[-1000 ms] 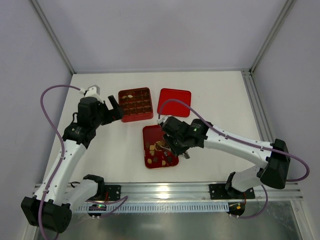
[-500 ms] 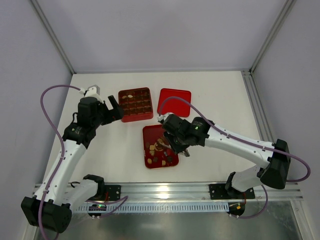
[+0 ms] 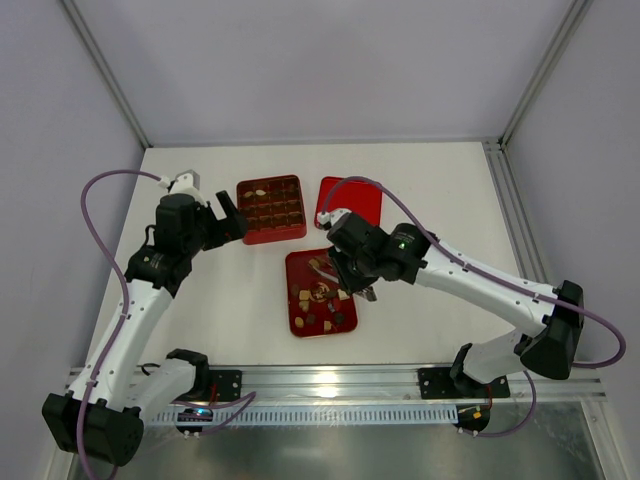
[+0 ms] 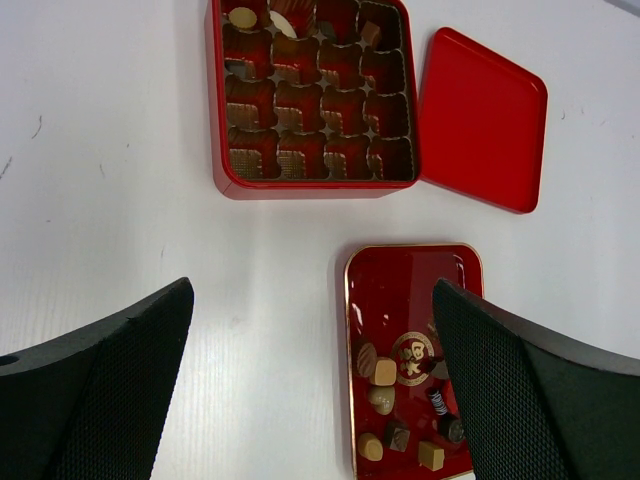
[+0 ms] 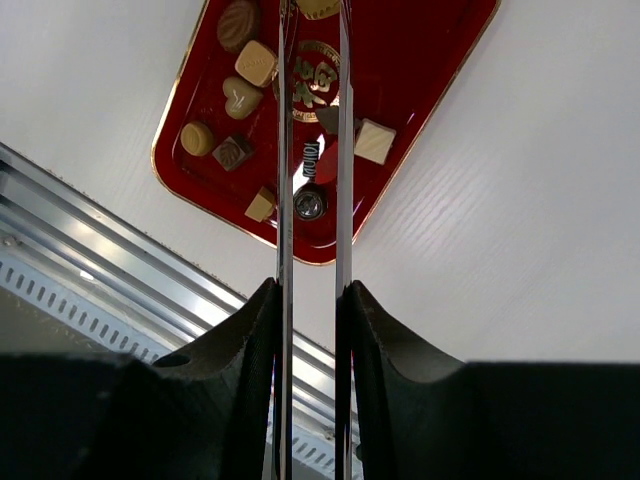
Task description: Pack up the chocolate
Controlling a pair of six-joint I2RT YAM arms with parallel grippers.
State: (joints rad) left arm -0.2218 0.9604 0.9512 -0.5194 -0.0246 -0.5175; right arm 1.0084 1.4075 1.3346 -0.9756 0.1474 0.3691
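Red for the box (image 4: 300, 188), brown ribbed cups (image 4: 300, 110) inside. Plain red for the lid (image 4: 482, 120) at 3 o'clock from it. Red with a gold rim for the tray (image 4: 400, 285). Dark brown, tan and cream for the chocolates (image 5: 256, 62).

White worktop (image 3: 450, 200), red compartmented box (image 3: 272, 238) far-centre, flat red lid (image 3: 365, 200) just right, red tray (image 3: 300, 268) nearer, mid-worktop.

— What is surrounding the white tabletop (image 3: 450, 200)?
— Pale lilac walls (image 3: 320, 70) are closing it in on three sides, and metal posts (image 3: 103, 68) are slanting up from the far corners.
— And in front?
— A silver rail (image 3: 330, 376) is running along the near edge. Soft, even light is falling everywhere.
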